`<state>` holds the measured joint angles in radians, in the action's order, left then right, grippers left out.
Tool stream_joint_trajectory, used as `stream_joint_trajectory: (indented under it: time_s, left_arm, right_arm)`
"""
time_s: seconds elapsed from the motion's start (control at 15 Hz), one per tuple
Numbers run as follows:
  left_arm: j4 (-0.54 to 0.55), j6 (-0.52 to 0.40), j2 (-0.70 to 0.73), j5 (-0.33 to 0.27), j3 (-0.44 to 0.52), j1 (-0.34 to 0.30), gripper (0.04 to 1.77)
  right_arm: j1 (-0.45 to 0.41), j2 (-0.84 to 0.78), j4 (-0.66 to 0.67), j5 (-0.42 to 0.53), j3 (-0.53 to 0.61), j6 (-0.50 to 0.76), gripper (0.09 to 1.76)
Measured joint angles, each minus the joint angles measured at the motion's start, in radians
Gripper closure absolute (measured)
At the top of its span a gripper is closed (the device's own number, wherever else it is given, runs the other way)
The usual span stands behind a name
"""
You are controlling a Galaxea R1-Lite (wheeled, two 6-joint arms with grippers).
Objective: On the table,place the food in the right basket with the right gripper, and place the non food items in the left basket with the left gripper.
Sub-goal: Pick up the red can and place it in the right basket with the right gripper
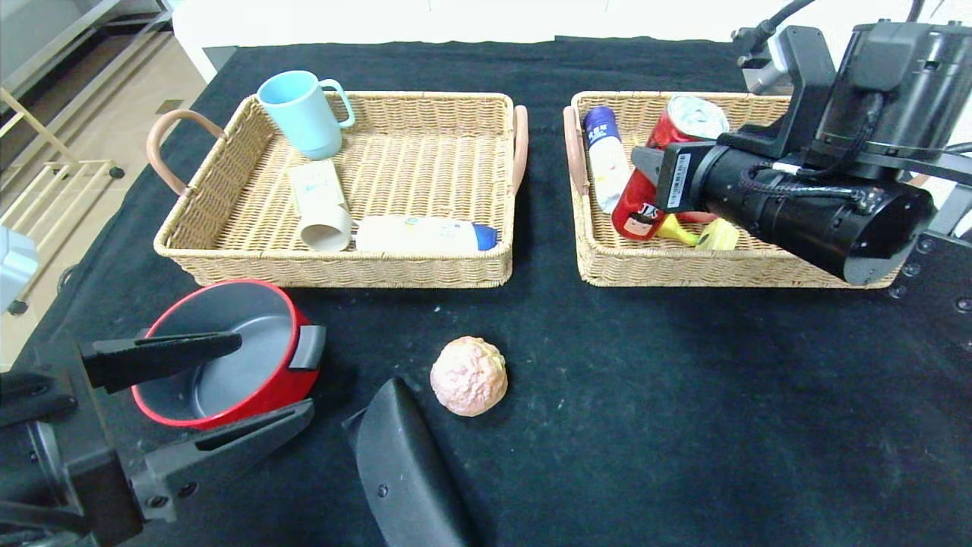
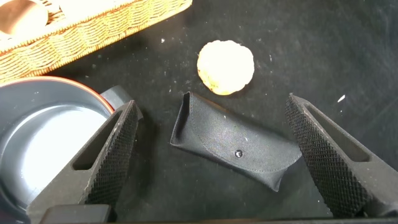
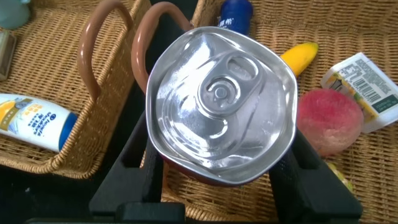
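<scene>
1. Red can (image 1: 668, 163) is over the right basket (image 1: 600, 262), clamped in your right gripper (image 3: 217, 168): lower before release, clear of the banana (image 3: 298, 55).
2. Left gripper (image 2: 214, 162) is spread wide by the red pot (image 1: 228, 357); keep it parked.

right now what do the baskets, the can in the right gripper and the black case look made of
Baskets: woven wicker or rattan look, matte tan strands.
Can: thin metal, shiny silver top with pull tab, rim dented.
Black case: probably faux leather, matte grain with a snap stud.
</scene>
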<state>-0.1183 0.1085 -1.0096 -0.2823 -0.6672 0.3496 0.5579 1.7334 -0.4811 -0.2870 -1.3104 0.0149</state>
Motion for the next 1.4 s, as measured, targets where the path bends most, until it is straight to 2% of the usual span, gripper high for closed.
stream_joint_trajectory:
  time_s: [0.4, 0.6, 0.87, 1.07, 1.4]
  left_arm:
    - [0.0, 0.0, -0.134, 0.0, 0.0, 0.0, 0.09]
    - [-0.001, 0.0, -0.06, 0.0, -0.002, 0.0, 0.09]
    - [0.0, 0.0, -0.005, 0.0, -0.003, 0.0, 0.09]
    - [0.0, 0.0, 0.005, 0.0, -0.003, 0.0, 0.09]
    - [0.0, 0.0, 0.009, 0.0, -0.003, 0.0, 0.09]
  right_arm:
    - [0.006, 0.029, -0.002, -0.003, 0.022, 0.001, 0.86]
    - [0.009, 0.047, -0.047, -0.003, 0.026, 0.0, 0.86]
    - [0.009, 0.057, -0.045, -0.004, 0.03, -0.003, 0.86]
    - [0.008, 0.057, -0.049, -0.004, 0.038, -0.003, 0.62]
    - [0.009, 0.037, -0.036, -0.006, 0.064, -0.005, 0.39]
